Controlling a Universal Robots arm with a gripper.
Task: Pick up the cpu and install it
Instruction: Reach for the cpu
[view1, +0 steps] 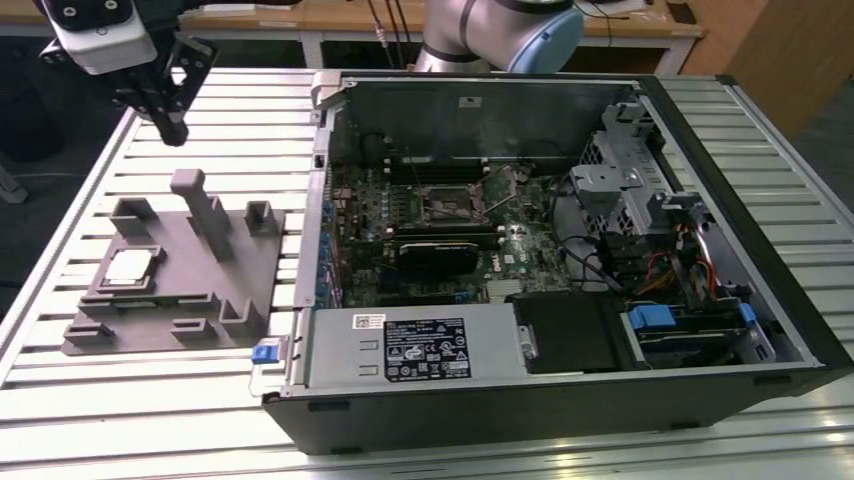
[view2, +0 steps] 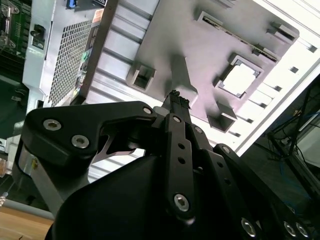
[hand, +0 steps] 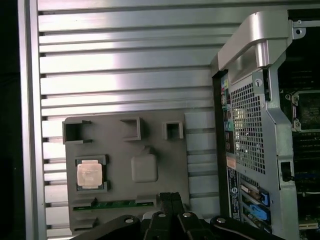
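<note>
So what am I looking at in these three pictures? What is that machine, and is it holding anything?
The machine is a silver-and-blue robot arm. At its end is a black pincer, the part that grasps things. One picture comes from a camera standing off the arm. The other two come from cameras riding near its wrist, so the pincer's own black body shows in them. On the slatted metal table lie a grey plastic fixture and an open black computer case with its circuit board exposed. The cpu, a small square chip with a pale silver top, sits in a recess of the fixture, and both wrist views show it too. The pincer is shut and holds nothing. It hangs in the air near the fixture, clear of the chip.
</note>
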